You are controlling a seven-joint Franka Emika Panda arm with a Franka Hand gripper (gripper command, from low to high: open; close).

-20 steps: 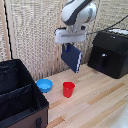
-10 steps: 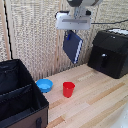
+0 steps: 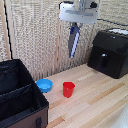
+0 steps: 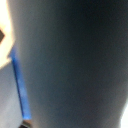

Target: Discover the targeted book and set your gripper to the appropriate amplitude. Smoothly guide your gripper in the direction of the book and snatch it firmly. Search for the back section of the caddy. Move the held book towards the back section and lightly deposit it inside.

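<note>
The dark navy book [image 3: 74, 41] hangs nearly upright in the air, high above the wooden table, held at its top by my gripper [image 3: 75, 25] under the white arm head. The gripper is shut on the book. The black fabric caddy [image 3: 20, 100] stands at the exterior view's lower left, well apart from the book; its back section [image 3: 12, 76] lies beyond the inner divider. In the wrist view the book [image 4: 70, 65] fills almost the whole picture as a blurred dark surface with a blue edge; my fingers do not show there.
A blue bowl [image 3: 44, 85] and a red cup [image 3: 68, 89] sit on the table [image 3: 95, 107] between the caddy and a black hard-shelled appliance [image 3: 109, 52] at the exterior view's right. A slatted wall stands behind.
The arm has risen and shifted slightly toward the exterior view's right, carrying the book higher above the table. The book still hangs from the shut gripper.
</note>
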